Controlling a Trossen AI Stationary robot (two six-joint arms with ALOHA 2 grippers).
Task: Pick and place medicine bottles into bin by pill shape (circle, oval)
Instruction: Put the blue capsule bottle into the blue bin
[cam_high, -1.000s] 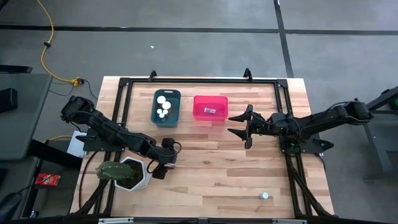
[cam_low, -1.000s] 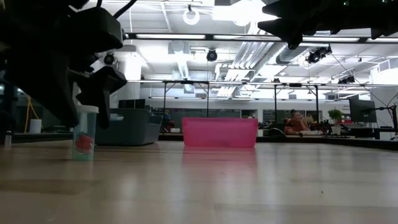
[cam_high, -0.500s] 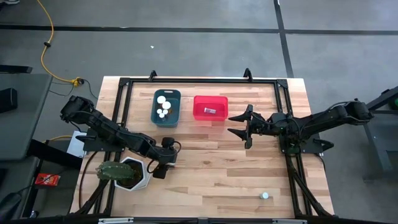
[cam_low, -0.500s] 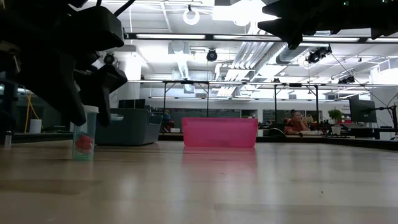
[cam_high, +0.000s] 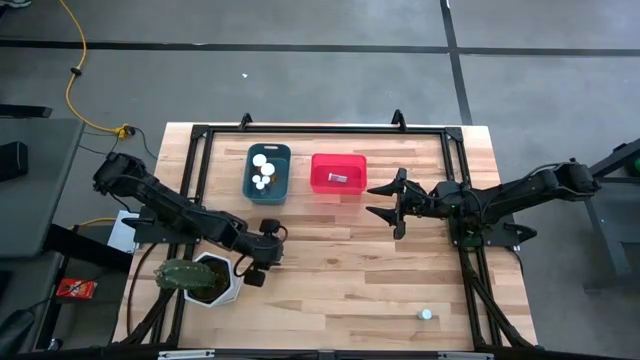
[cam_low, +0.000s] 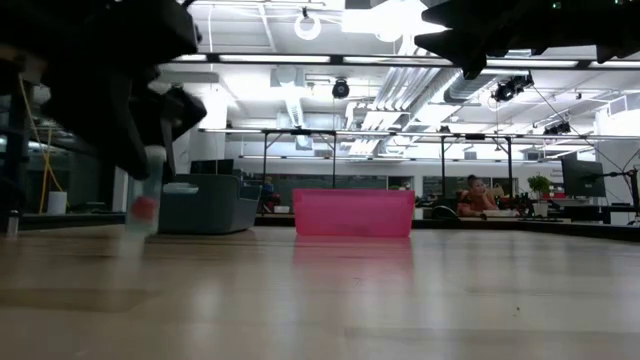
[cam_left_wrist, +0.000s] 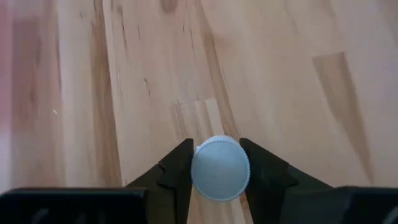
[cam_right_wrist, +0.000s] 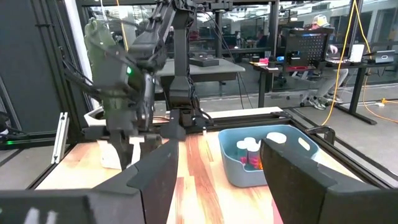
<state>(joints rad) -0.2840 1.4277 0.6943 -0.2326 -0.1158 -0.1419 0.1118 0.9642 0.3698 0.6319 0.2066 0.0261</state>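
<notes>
White-capped bottle pinched in left gripper, bare wood table around

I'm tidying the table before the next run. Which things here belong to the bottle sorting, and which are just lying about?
Part of the job:
- teal bin with bottles inside
- red bin
- bottle held by the left gripper
- stray bottle near the table's front edge

Lying about:
- white plant pot
- yellow cable on the floor
</notes>
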